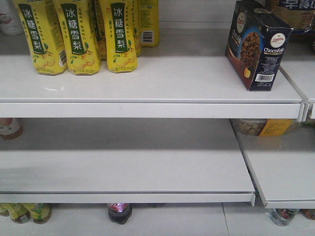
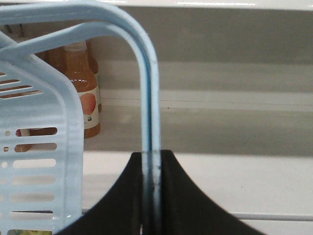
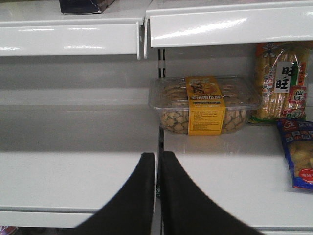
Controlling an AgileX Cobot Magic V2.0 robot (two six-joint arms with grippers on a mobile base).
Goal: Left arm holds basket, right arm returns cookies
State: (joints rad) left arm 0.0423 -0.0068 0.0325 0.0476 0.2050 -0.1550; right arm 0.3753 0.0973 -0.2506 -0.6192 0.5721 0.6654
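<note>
Cookies (image 1: 258, 45) stand upright on top shelf (image 1: 147, 78), right end, beside yellow cartons (image 1: 81, 34). Right hand (image 3: 157, 188) sits below w/ fingers together, empty; box is up and left of it. Left hand (image 2: 150, 196) is clamped on basket (image 2: 44, 127) handle.

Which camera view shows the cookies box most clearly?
The exterior front-facing view: the cookies stand upright on the top shelf, with the cookie picture, the logo and the barcode all visible. The right wrist view shows only a dark bottom corner at its upper edge. The left wrist view does not show the box.
</note>
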